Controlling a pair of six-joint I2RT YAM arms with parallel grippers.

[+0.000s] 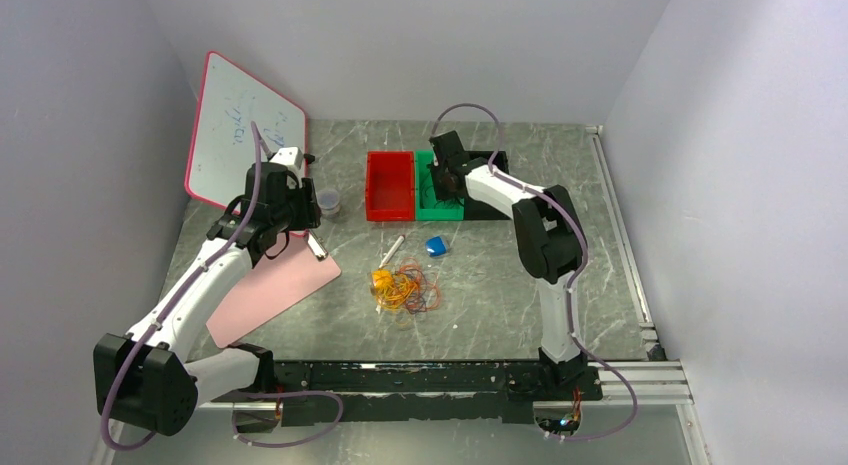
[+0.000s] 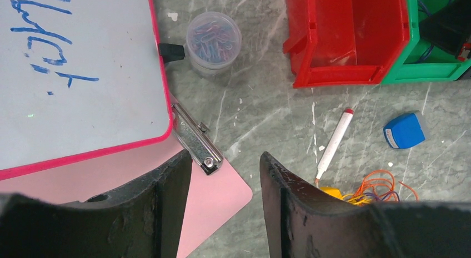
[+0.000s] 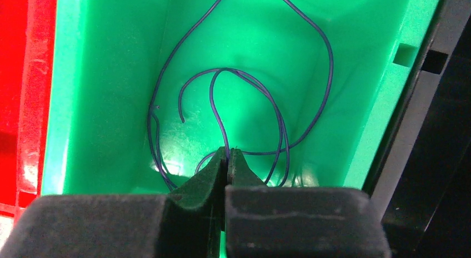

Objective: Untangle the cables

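Observation:
A tangle of yellow-orange, red-orange and dark cables (image 1: 405, 288) lies on the table in front of the bins, and its edge shows in the left wrist view (image 2: 375, 188). One thin purple cable (image 3: 331, 58) lies looped inside the green bin (image 3: 100, 75). My right gripper (image 3: 228, 151) reaches down into that bin (image 1: 428, 207), shut, with a strand of the purple cable pinched at its tips. My left gripper (image 2: 225, 158) hovers open over the corner of a pink clipboard (image 2: 222, 197), left of the tangle, with nothing between its fingers.
A red bin (image 1: 390, 185) stands left of the green one. A whiteboard (image 1: 240, 130) leans at the back left beside a cup of paperclips (image 2: 214, 39). A white marker (image 2: 336, 141) and a small blue object (image 2: 405, 130) lie near the tangle.

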